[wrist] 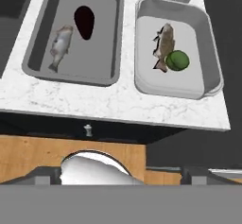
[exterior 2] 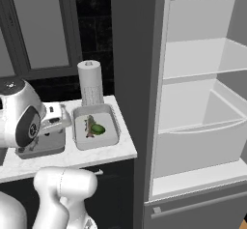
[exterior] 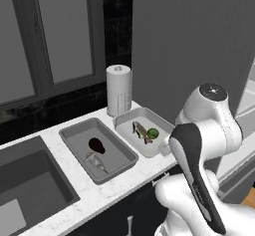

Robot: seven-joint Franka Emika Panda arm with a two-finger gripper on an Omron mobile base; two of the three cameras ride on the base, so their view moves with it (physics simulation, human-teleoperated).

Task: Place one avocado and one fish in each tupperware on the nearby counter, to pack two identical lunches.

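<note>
Counter [wrist: 118, 106]: white marbled worktop over dark cabinet fronts. In the hand view its front edge ran across the picture at 6 o'clock of both trays, with a bare strip of stone between the trays and that edge.

Refrigerator [exterior 2: 202, 102]: door open, pale shelves bare, standing at 3 o'clock of the counter's end in the right base view.

Sink basin [exterior: 30, 180]: large and dark, sunk in the counter at 9 o'clock of the grey tray in the left base view.

Mid-grey tupperware [wrist: 38, 43]: shallow, round-cornered, just beside the paler tray with a narrow strip of counter between their walls.

Off-white tupperware [wrist: 208, 43]: at 3 o'clock of the grey tray in the hand view, its far side close to the counter's end.

Paper towel roll [exterior: 119, 88]: upright, at 12 o'clock of the off-white tray against the back wall.

Silvery-grey fish [wrist: 61, 46]: lay in the grey tray, near its 9 o'clock wall.

Olive-brown fish [wrist: 164, 46]: lay in the off-white tray, roughly central.

Dark maroon avocado [wrist: 84, 22]: in the grey tray at 1 o'clock of the silvery fish, just apart from it.

Green avocado [wrist: 177, 60]: in the off-white tray at 4 o'clock of the brown fish, touching it.

Gripper: the fingers were visible; it stood spread wide and carried nothing, looking down on both trays from above the counter's front.
</note>
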